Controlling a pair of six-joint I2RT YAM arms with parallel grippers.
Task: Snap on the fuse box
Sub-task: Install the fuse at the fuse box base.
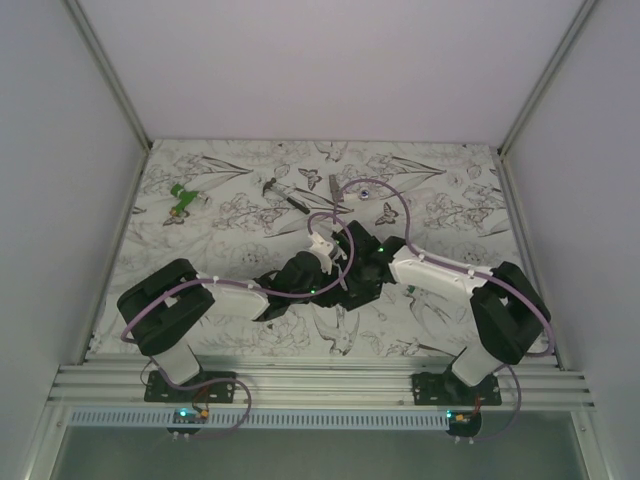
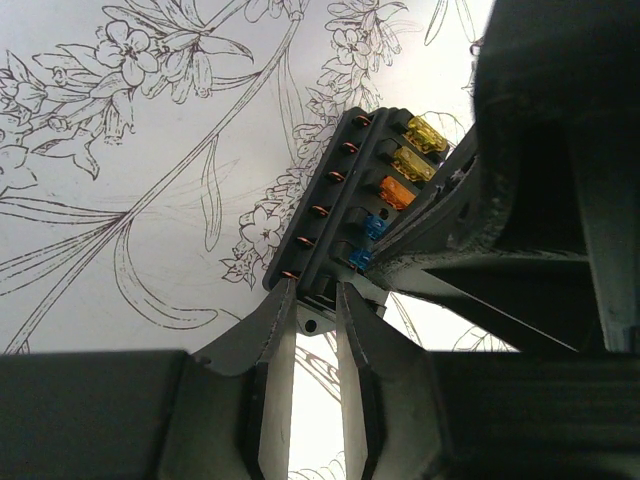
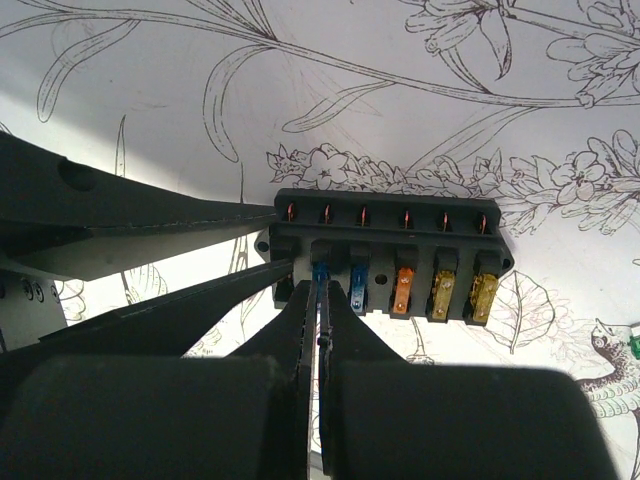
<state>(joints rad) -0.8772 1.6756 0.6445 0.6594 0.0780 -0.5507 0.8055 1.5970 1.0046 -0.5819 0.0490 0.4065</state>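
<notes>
The flower-printed bench (image 1: pixel 450 190) carries both arms, the left arm (image 1: pixel 200 300) and the right arm (image 1: pixel 450 275), which reach inward and meet at the middle. There, flat on the bench, lies the fuse box (image 3: pixel 385 235), with a row of copper terminals along its far edge. The left tool (image 2: pixel 315 300) pinches one short end of the box, a finger on each side. The right tool (image 3: pixel 318 290) has its fingers pressed together, with the tips at the end blue fuse (image 3: pixel 320 272). Beside it sit another blue fuse, an orange one and two yellow ones. Far left lies a green piece (image 1: pixel 182 200), and a thin grey stick (image 1: pixel 285 195) lies nearer the centre.
</notes>
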